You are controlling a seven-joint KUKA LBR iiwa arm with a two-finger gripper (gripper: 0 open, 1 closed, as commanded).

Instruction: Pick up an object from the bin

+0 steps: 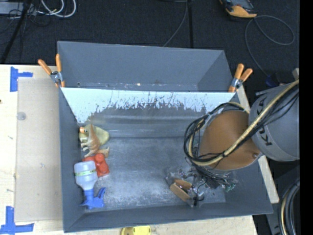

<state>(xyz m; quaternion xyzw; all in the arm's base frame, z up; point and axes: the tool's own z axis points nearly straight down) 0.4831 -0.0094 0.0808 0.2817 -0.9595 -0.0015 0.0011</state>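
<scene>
I see gripper (196, 195) low right in bin (146, 75) | just beside brown oblong piece (179, 189), long axis upper-left to lower-right | grip state: cannot tell

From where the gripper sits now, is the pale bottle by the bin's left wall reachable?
Probably yes: bare bin floor lies between the gripper and the bottle, though a red piece crowds it.

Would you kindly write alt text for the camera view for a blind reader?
The gripper is down in the lower right of the grey bin, beside a small brown object. A heap of small things, tan, red, white and blue, lies along the left wall.
</scene>
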